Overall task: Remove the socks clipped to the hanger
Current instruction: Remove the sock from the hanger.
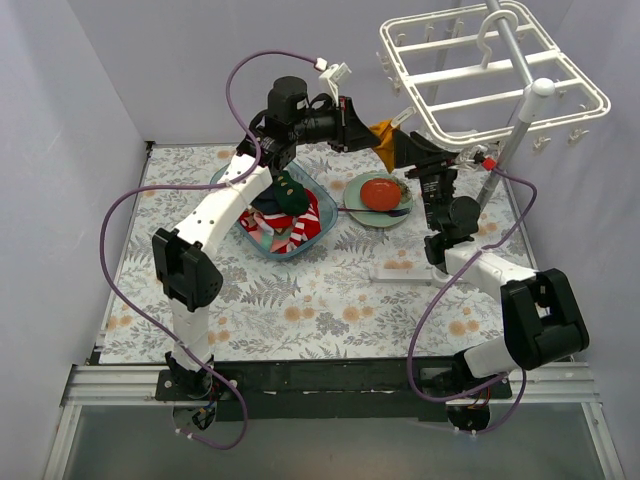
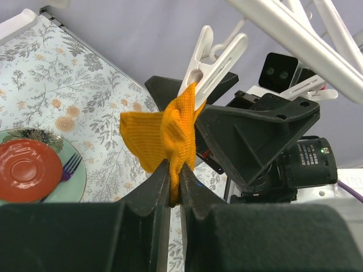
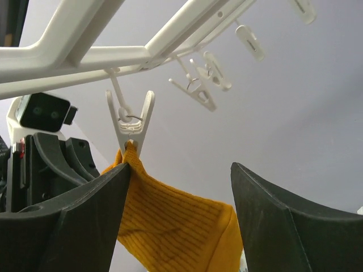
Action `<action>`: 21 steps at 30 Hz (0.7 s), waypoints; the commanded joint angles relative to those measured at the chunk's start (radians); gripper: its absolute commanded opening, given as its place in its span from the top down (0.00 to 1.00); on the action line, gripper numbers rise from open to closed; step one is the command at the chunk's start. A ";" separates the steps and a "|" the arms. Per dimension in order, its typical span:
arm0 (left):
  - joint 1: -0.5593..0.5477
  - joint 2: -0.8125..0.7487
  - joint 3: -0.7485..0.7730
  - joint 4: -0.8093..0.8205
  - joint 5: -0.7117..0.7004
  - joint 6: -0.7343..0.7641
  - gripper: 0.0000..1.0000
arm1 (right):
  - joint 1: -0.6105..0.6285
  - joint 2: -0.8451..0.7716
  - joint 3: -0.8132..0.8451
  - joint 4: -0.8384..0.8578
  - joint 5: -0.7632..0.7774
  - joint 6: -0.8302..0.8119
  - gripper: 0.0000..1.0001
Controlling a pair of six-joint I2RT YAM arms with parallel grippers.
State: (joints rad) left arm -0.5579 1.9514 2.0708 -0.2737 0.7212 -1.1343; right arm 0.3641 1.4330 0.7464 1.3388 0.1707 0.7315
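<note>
I see left end effector point(image 2: 174, 187) clenched on yellow sock point(image 2: 153, 139). Sock top stuck in clip point(image 2: 212, 56). Right end effector point(image 3: 180, 170) wide apart, holding nothing.

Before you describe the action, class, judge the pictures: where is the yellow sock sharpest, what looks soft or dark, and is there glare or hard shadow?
Left wrist: the yellow sock is crisp, its knit legible, while the left gripper in the foreground is dark and soft. Right wrist: the hanger is bright, with low contrast against the pale wall. Top external: even light, soft shadows, no glare.
</note>
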 commanded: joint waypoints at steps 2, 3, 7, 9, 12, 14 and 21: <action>-0.011 0.004 0.020 -0.009 -0.014 0.001 1.00 | 0.007 0.049 0.062 0.301 0.075 0.066 0.20; -0.011 0.004 0.021 -0.009 -0.016 -0.001 1.00 | 0.007 0.055 0.062 0.316 0.072 0.068 0.20; -0.011 0.004 0.023 -0.007 -0.031 -0.004 1.00 | 0.013 0.040 0.053 0.327 0.049 0.049 0.20; -0.011 0.004 0.025 -0.007 -0.037 -0.005 1.00 | 0.015 0.035 0.039 0.355 0.043 0.049 0.21; -0.011 0.006 0.028 -0.005 -0.043 -0.015 1.00 | 0.013 0.024 0.036 0.359 0.020 0.037 0.21; -0.011 0.006 0.028 -0.002 -0.036 -0.019 1.00 | 0.013 0.021 0.036 0.352 0.030 0.032 0.21; -0.019 0.006 0.021 -0.001 -0.040 -0.019 1.00 | 0.015 0.035 0.076 0.350 0.033 0.022 0.21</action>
State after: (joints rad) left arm -0.5697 1.9694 2.0708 -0.2691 0.6876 -1.1503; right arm 0.3756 1.4670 0.7712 1.3594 0.2070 0.7322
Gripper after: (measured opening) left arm 0.074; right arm 0.794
